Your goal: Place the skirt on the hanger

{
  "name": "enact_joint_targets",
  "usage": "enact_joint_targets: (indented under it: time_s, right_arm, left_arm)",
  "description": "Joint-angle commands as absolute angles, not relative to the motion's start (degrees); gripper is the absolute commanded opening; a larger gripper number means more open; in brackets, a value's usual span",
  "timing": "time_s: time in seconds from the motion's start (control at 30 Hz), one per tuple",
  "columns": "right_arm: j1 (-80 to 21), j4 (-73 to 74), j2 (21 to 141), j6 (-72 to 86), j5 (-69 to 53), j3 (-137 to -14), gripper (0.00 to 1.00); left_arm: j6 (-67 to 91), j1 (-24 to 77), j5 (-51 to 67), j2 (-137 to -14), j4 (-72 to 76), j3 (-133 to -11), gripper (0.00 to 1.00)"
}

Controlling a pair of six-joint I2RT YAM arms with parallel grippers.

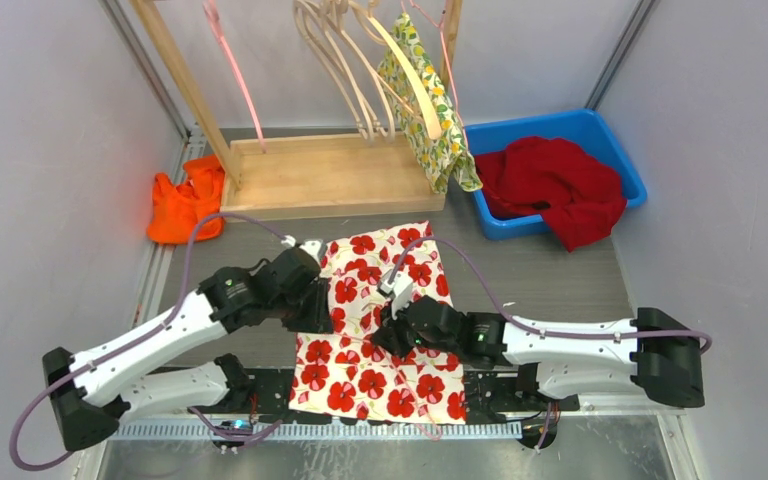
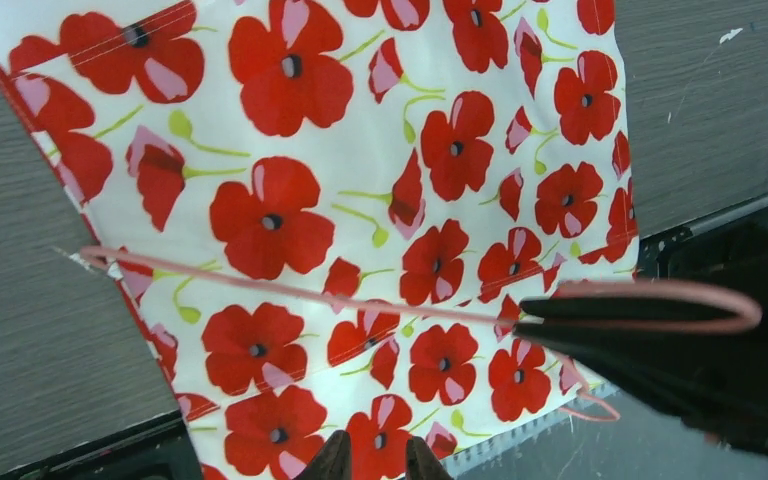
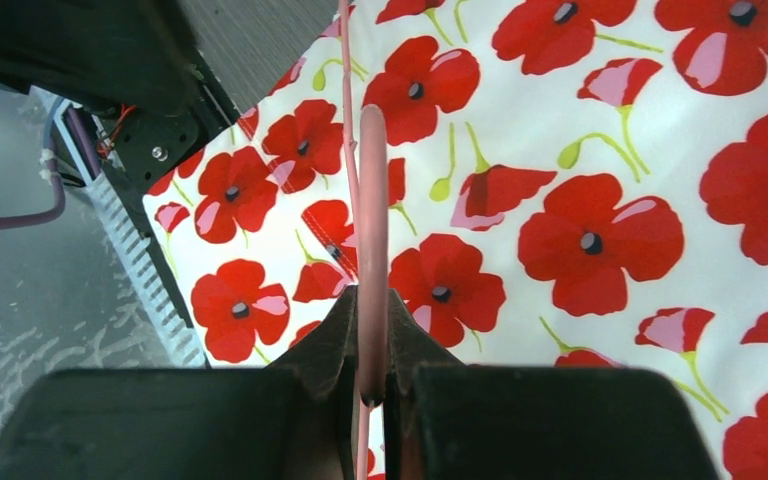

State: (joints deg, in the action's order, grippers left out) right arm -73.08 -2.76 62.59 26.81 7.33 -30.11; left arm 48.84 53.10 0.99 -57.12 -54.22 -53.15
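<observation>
One white skirt (image 1: 355, 300) — red poppies, green stems, spread flat on table (image 1: 560, 275)

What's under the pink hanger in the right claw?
The poppy skirt lies spread beneath the pink hanger, which the right claw grips. The skirt hides the table below it.

Beyond the left gripper (image 1: 310, 312) stands a wooden rack (image 1: 305, 175), with an orange cloth (image 1: 182, 205) farther left. Beyond the right gripper (image 1: 392, 335), off to its right, a blue bin (image 1: 615, 148) holds a red garment (image 1: 555, 190).
</observation>
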Motion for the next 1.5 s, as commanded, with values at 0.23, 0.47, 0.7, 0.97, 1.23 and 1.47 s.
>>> enact_joint_targets:
  time_s: [0.23,0.47,0.7,0.97,1.23,1.47]
  right_arm:
    - [-67.6,7.3,60.7,16.0,4.7,-29.4,0.01]
    - [-64.8,10.6,61.8,15.4,1.9,-31.6,0.01]
    - [-64.0,10.9,65.2,14.3,0.6,-33.6,0.01]
    - [-62.7,9.5,65.8,14.2,-1.3,-33.4,0.01]
    - [-62.2,9.2,65.2,13.8,-2.1,-32.9,0.01]
    - [-61.9,9.6,65.3,13.6,-2.8,-33.1,0.01]
  left_arm:
    - [53.7,58.0,1.7,-45.7,-56.4,-45.1,0.26]
    - [60.3,68.5,-1.0,-51.0,-45.1,-41.9,0.26]
    - [64.0,77.9,-6.1,-63.3,-39.7,-42.8,0.25]
    - [71.3,78.3,-7.8,-64.7,-32.9,-35.0,0.21]
    - [79.6,76.0,-12.4,-58.6,-36.9,-26.8,0.22]
    - [76.8,67.9,-12.3,-48.8,-41.9,-22.3,0.22]
